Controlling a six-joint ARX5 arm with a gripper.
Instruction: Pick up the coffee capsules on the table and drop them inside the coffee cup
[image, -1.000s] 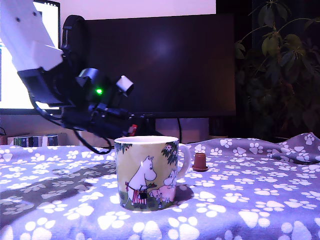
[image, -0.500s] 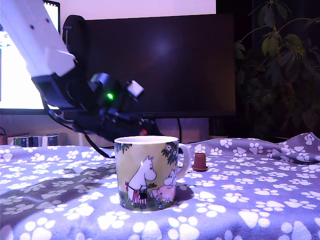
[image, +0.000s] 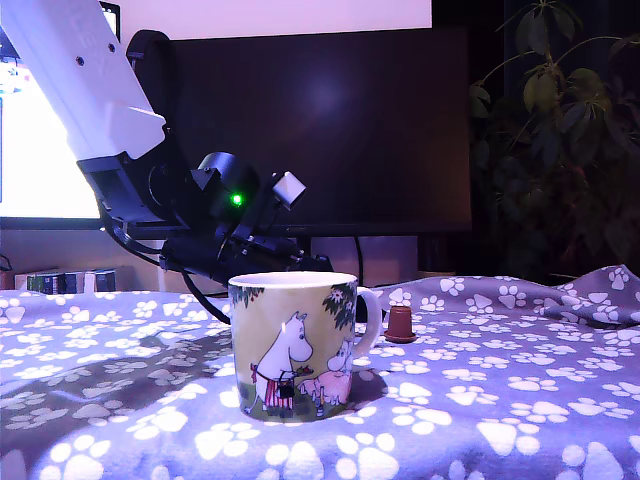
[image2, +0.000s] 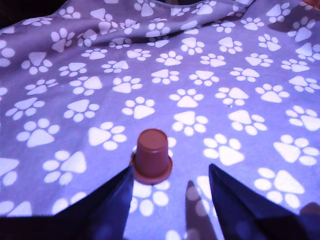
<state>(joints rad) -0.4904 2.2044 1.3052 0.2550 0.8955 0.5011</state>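
Observation:
The yellow-green coffee cup (image: 294, 345) with white cartoon figures stands upright mid-table in the exterior view. One reddish-brown coffee capsule (image: 400, 323) sits rim-down on the paw-print cloth, to the exterior view's right of the cup's handle. My gripper (image: 296, 260) reaches in low from the exterior view's left, its tip behind the cup's rim. In the wrist view the capsule (image2: 151, 155) stands on the table (image2: 235, 75) just ahead of my open gripper (image2: 172, 174). It lies close to one dark finger (image2: 117, 195), and nothing is between the two fingers. The cup's inside is hidden.
A large dark monitor (image: 320, 130) stands behind the table, with a lit screen (image: 40, 150) at the exterior view's left. A leafy plant (image: 560, 140) fills the back right. The cloth bunches into a fold (image: 600, 295) at the far right.
My arm has swung toward the exterior view's right over the last second. The gripper now sits behind the cup's rim, closer to the capsule. Cup and capsule have not moved.

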